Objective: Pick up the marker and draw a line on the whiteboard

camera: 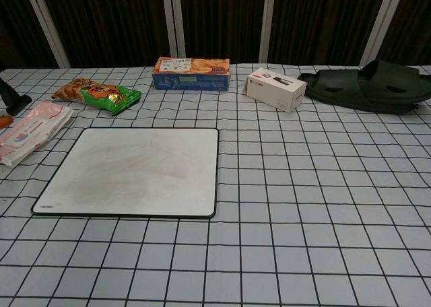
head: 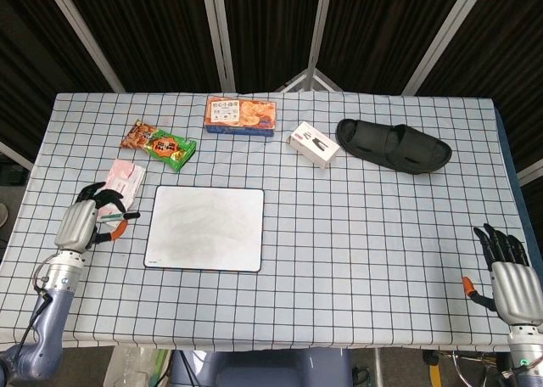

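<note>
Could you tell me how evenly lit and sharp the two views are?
Head view: even light, soft shadows, whiteboard sharp with faint smudges, no glare. Chest view: whiteboard crisp, backdrop dark, the left hand cut off at the frame edge.

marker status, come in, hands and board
Left hand holds marker, lifted beside pink packet. Right hand open, idle at table corner. Whiteboard blank, nothing on it.
</note>
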You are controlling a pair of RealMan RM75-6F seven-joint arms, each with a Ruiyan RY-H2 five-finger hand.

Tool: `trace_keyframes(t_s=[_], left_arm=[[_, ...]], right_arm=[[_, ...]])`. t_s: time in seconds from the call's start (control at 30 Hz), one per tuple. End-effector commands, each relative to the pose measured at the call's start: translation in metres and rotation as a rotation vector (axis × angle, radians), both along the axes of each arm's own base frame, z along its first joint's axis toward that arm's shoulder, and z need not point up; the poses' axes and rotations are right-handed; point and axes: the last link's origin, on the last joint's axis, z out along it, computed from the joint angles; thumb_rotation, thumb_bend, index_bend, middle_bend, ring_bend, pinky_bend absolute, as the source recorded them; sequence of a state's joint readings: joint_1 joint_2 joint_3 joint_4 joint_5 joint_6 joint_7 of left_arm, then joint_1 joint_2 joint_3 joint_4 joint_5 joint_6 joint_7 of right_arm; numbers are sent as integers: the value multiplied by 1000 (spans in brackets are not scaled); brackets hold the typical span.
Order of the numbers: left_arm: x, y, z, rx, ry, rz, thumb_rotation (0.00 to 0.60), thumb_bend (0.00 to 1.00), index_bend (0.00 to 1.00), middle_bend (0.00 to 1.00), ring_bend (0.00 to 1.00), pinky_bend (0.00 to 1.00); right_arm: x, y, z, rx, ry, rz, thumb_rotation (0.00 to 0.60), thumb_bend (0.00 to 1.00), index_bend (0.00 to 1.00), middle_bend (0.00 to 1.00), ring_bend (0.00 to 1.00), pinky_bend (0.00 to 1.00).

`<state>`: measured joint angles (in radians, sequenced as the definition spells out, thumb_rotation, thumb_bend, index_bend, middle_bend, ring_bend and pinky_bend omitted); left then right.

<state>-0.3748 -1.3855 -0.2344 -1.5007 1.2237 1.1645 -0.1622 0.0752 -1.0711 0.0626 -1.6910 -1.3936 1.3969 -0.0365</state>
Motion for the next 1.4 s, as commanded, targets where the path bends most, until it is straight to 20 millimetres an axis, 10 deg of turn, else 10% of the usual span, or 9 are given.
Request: trace_keyframes(t_s=[0.03,0.5,1.4], left_arm=[[20,9,5,49,-223,6,600,549,719,468,341,455],[69,39,-22,32,-448,-59,600,549,734,551,417,504],[110,35,-72,-102,-569,-164,600,532,784,437,158,122]], right_arm=[[0,0,0,1,-1,-1,600,343,0,0,0,0],[-1,-1,0,5,-5,-9,600,343,0,0,0,0],[-3,-2,1,7,-23,-20,600,343,0,0,0,0]])
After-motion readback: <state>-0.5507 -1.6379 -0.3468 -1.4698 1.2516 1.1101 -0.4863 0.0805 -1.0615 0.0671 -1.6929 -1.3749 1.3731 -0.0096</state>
